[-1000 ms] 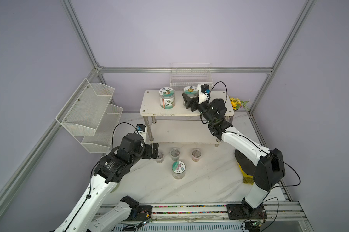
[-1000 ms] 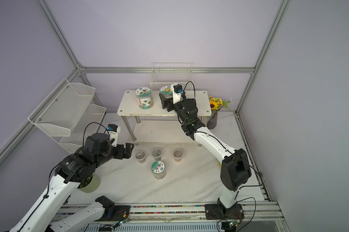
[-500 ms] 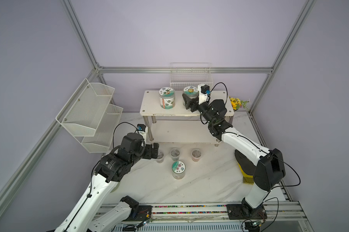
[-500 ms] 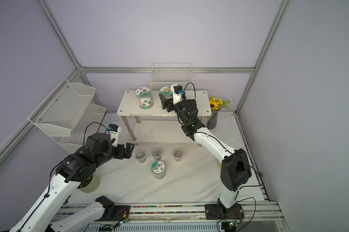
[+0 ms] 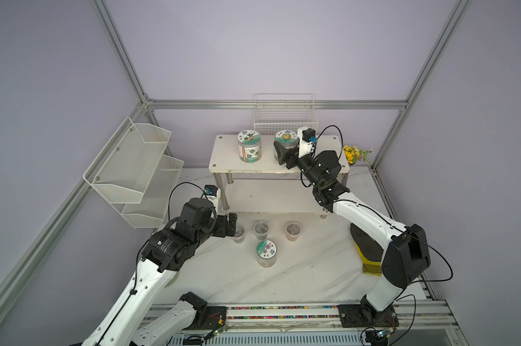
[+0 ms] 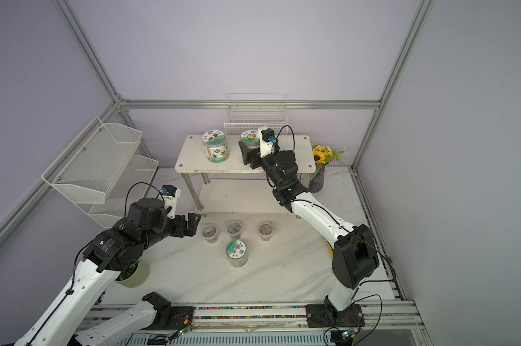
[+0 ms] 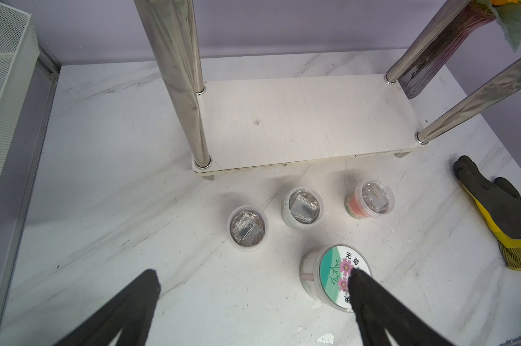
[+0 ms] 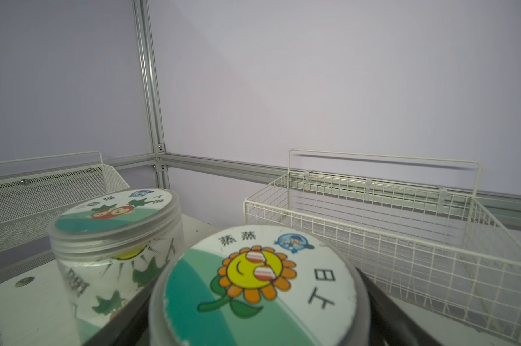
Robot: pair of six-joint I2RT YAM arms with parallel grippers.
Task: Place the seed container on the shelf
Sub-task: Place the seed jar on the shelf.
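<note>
The shelf stands at the back; its lower board is bare. My right gripper is shut on a seed container with a sunflower lid, over the shelf's top board; dark fingers hug both of its sides. I cannot tell whether its base touches the board. A second jar stands beside it. A third, with a pink-flower lid, stands on the marble floor. My left gripper hangs open and empty in front of the lower board, left of that jar.
Three small lidded cups stand in a row before the shelf. A white wire basket hangs behind it and a mesh two-bin rack on the left wall. A glove, a sunflower vase and a green pot stand around.
</note>
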